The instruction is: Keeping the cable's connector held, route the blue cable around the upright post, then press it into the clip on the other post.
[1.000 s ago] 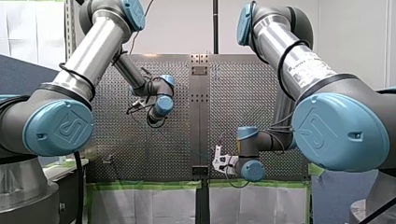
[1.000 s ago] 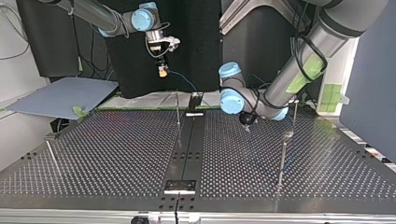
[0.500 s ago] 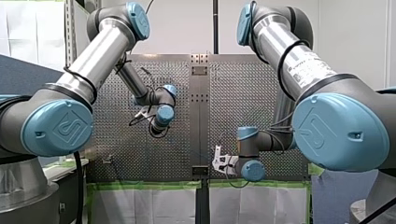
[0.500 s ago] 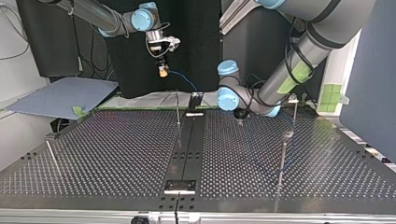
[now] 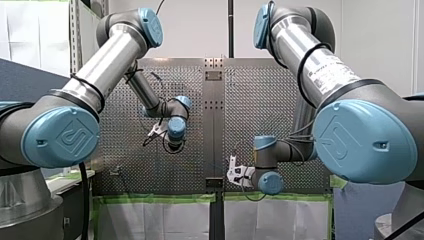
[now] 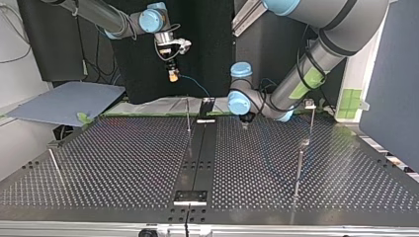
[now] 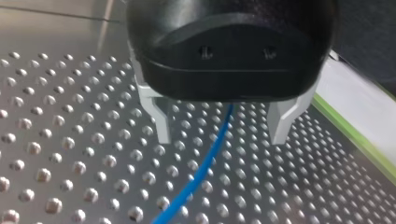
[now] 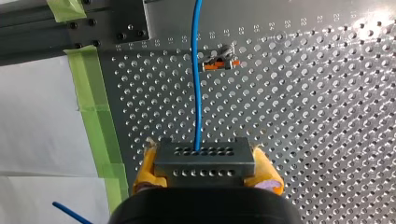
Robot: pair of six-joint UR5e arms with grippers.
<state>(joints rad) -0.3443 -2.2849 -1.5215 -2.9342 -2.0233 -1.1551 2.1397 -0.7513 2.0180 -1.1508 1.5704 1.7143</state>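
My right gripper (image 8: 205, 179) is shut with its yellow pads on a grey connector block (image 8: 204, 158). From the block the blue cable (image 8: 198, 84) runs ahead, past a grey and orange clip (image 8: 217, 62). In the top view that gripper (image 6: 172, 76) hangs high at the table's far edge, and the cable (image 6: 193, 85) drops to the right. My left gripper (image 7: 222, 135) is open just above the table; the cable (image 7: 201, 172) lies between its metal fingers (image 7: 159, 119) without touching them. The top view shows it (image 6: 245, 120) low, right of the centre rail.
Thin upright posts stand on the perforated table (image 6: 123, 163): one (image 6: 188, 116) by the centre rail, two (image 6: 298, 168) at the top view's right, the farther one (image 6: 311, 118) with a clip on top, one leaning (image 6: 55, 165) at the left. Green tape (image 8: 93, 93) edges the table.
My left arm has swung its gripper toward the table's far edge and leftward in the top view, downward in the front view. My right arm has kept still with the connector.
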